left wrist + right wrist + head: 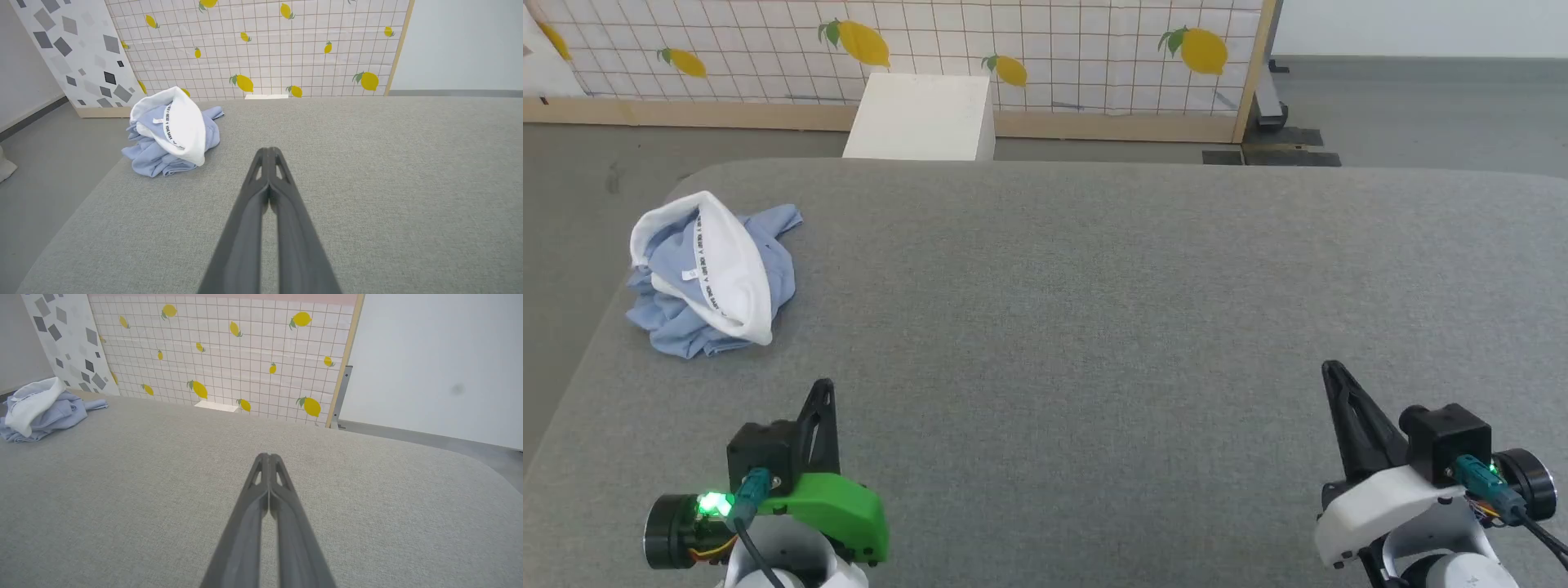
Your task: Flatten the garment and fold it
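Observation:
The garment [707, 278] is a light blue T-shirt lying crumpled in a heap near the far left corner of the grey padded table [1094, 310], its white inside and black-lettered neck tape turned up. The left wrist view has the garment [171, 130] ahead and to the left; in the right wrist view the garment [39, 408] sits far off at the left edge. My left gripper [823, 385] rests at the near left, shut and empty, well short of the heap. My right gripper [1331, 369] is shut and empty at the near right.
A white box [923, 116] stands on the floor beyond the table's far edge. Behind it runs a lemon-patterned grid panel [1045, 49] on a wooden base. Grey floor [572, 180] drops away close to the garment on the table's left side.

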